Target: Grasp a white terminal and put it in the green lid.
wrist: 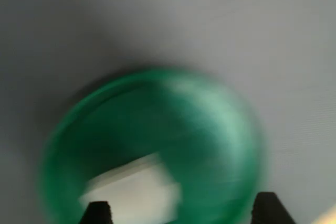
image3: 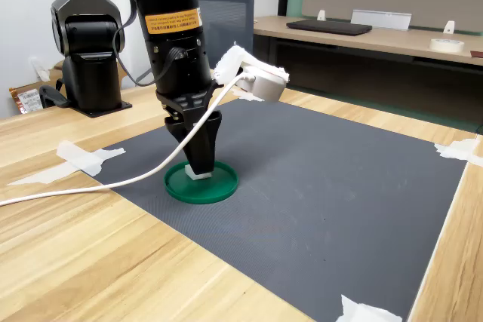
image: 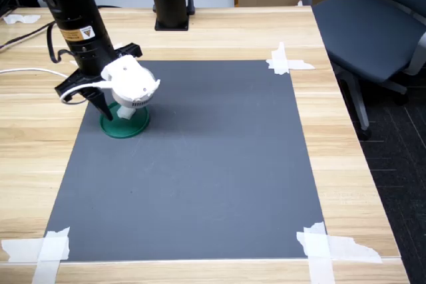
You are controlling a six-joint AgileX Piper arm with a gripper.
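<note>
The green lid [image: 125, 126] [image3: 223, 186] lies on the dark mat near the first exterior view's left. My gripper [image: 112, 112] [image3: 199, 167] points straight down into it, fingertips just above the lid's floor. The wrist view is blurred: the lid [wrist: 210, 129] fills its lower part, and the white terminal [wrist: 131, 187] rests inside, close to one fingertip [wrist: 97, 211]. The other fingertip [wrist: 270, 205] stands well clear of the terminal, so the gripper [wrist: 184, 211] is open. In the second exterior view the terminal [image3: 199, 176] shows right at the fingertips. It shows just below the white camera housing [image: 130, 84] in the first exterior view.
The dark grey mat [image: 213, 164] is taped at its corners [image: 286, 63] to a wooden table [image: 346, 164]. A second arm's black base [image: 170, 4] stands at the back. An office chair [image: 373, 24] sits off the table's right. A white cable [image3: 90, 186] trails across the wood.
</note>
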